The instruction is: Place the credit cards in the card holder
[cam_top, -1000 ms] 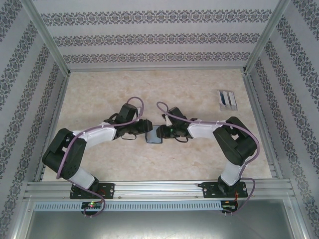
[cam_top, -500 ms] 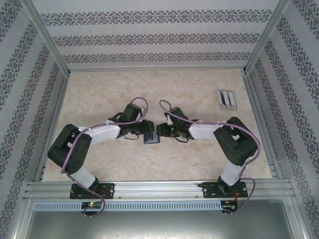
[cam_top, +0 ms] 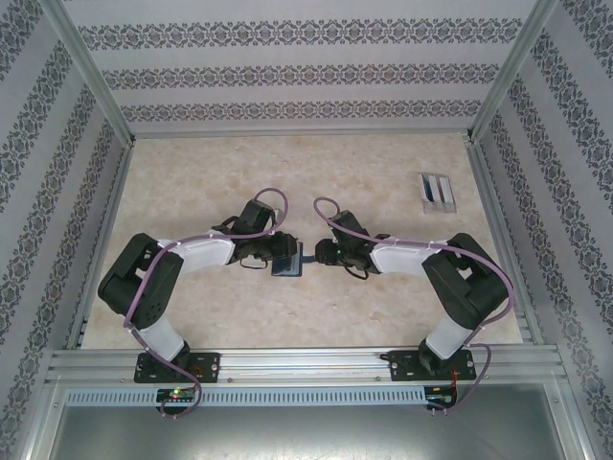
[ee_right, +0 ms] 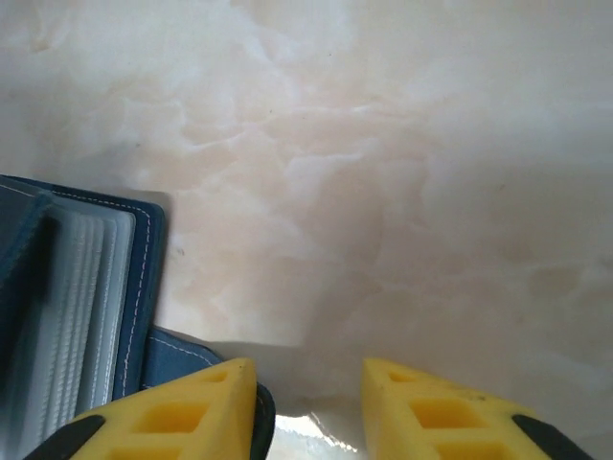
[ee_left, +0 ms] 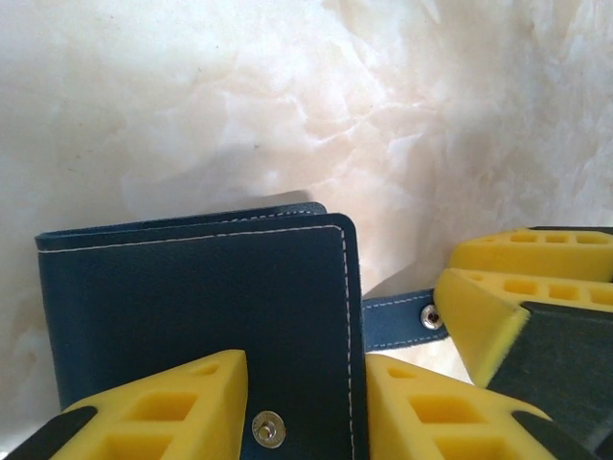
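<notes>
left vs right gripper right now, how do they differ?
The left gripper is part open over the navy card holder, its yellow fingers either side of the cover by the snap. The right gripper is open and holds nothing, with marble table in its gap. Both have yellow fingers and meet mid-table beside the holder.

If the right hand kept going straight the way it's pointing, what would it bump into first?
Probably the card holder. From above, the right hand points left at it, with its strap near the fingertips. Beyond it sits the left hand. Height is hard to judge, so it might pass just above.
</notes>
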Tool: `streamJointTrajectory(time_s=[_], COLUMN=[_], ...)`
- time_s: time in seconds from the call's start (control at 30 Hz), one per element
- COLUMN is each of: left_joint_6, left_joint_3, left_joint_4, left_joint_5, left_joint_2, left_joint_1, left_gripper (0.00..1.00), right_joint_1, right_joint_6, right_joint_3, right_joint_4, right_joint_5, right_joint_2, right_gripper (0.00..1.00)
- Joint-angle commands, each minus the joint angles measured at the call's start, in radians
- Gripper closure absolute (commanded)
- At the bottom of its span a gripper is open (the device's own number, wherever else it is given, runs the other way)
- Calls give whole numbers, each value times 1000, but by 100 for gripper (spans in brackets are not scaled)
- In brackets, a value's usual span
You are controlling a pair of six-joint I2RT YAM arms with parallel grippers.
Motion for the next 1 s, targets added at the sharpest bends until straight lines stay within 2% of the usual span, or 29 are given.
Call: streamJointTrajectory(time_s=[0.0,0.07,0.13,0.17,0.3,0.4,0.6,0.77,0.8,0.87,0.9,0.97], left_joint_6=[-4,-2,4,5,-10,-20,-53,-98,-107,-127,-134,-134], left_joint_3=[-7,-3,16,21,9,10,2,-2,-2,-7,-11,-21], left_joint_4=[-30,-26,-46,-52,-43,-52,-34,-21,-19,-25,-26,-36], left_joint_5=[-13,-13,-18,-18,-39,-38,-28,-3,7,12,5,-17], left_joint_2=[45,51,62,63,59,74,104,109,103,66,43,-17], left_joint_1=[-9,-9,-8,-8,-9,-9,-8,-7,-5,-3,0,3], left_gripper=[68,68,69,69,76,78,81,82,81,68,65,63], right_joint_1=[-7,-6,-6,-5,-4,-3,9,33,34,34,35,41], right_joint_6=[14,19,33,42,78,109,132,167,170,186,191,182], right_joint_3=[-15,-15,-15,-16,-18,-31,-30,-19,-21,-32,-38,-40], right_joint_4=[15,37,55,64,90,105,119,171,176,189,199,196], right_joint_5=[0,-32,-54,-64,-104,-121,-145,-169,-159,-144,-144,-142], right_joint_2=[-40,-41,-34,-28,-10,-25,-80,-53,-53,-54,-56,-60], right_gripper=[69,80,99,100,100,81,69,68,69,70,71,71])
